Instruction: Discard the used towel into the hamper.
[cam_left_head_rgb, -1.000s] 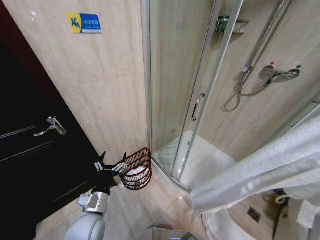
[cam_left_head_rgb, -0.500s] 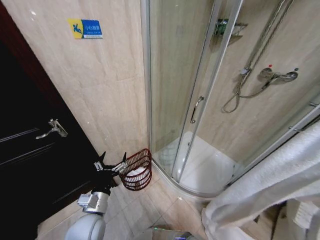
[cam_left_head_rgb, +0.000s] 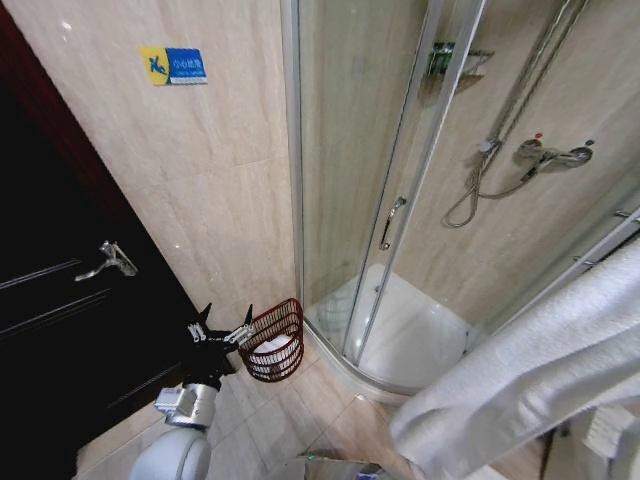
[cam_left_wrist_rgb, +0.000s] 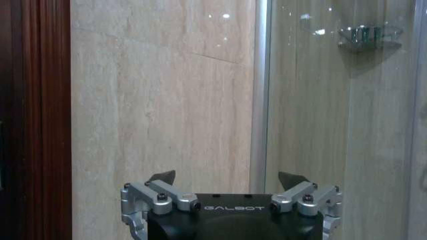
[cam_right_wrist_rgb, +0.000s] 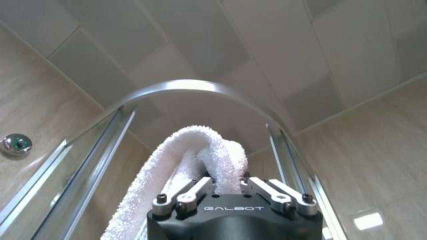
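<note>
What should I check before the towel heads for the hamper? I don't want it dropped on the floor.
1. Towel clamped in right gripper: ok, folded between the fingers.
2. Hamper upright on the floor beside the shower enclosure: ok.
3. Room in the hamper: cannot tell; something white already lies inside.
4. Left gripper out of the way: not ok, it is open well above the hamper's rim, on the near side.
5. Towel over the hamper: not ok, it hangs off to the robot's right.

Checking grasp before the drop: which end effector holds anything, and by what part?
The right end effector is shut on the white towel, pinching it at a fold, the rest draping down. The left end effector is open and empty, facing the wall.
</note>
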